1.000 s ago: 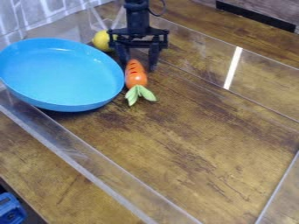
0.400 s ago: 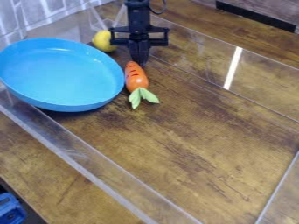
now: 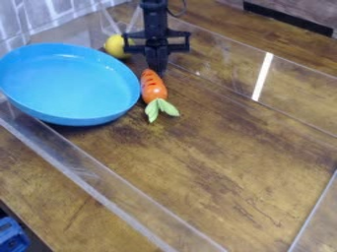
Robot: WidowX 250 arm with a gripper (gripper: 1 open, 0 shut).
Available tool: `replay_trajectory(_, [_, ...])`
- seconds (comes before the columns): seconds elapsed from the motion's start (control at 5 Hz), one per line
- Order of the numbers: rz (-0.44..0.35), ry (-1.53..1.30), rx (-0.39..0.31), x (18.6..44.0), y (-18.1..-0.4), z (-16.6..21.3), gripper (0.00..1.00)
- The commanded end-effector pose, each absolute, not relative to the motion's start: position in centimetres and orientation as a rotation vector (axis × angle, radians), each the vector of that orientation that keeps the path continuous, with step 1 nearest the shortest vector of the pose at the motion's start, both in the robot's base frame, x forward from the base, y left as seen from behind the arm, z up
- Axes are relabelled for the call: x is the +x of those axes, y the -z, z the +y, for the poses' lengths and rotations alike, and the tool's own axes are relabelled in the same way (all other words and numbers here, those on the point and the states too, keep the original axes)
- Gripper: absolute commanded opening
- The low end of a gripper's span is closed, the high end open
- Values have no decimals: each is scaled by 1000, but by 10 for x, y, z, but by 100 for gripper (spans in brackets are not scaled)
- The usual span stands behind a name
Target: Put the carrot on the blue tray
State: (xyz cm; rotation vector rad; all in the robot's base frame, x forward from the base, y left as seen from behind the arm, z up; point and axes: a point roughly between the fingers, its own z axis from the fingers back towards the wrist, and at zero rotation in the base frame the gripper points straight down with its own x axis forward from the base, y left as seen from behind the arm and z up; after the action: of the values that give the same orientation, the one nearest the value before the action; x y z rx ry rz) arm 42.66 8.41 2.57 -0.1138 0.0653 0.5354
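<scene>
A: Where is the carrot [image 3: 154,90]?

B: On the wooden table [image 3: 224,148], just right of the blue tray [image 3: 66,84], leaves toward us.

A: And the gripper [image 3: 153,62]?

B: Behind, closed and empty just beyond the carrot's far tip. A lemon [image 3: 116,44] sits farther back.

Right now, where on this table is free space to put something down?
The blue tray is bare inside. The wooden table is open right of the carrot and toward the near edge. It is crowded at the tray's far rim: claw, carrot and lemon.
</scene>
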Motion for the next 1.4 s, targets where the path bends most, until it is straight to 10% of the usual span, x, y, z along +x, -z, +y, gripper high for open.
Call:
replay_trajectory(0.0, [-54, -558, -137, 428, -91, 86, 0])
replay_trajectory(1.2, [-179, -585, -190, 389, -138, 127, 0])
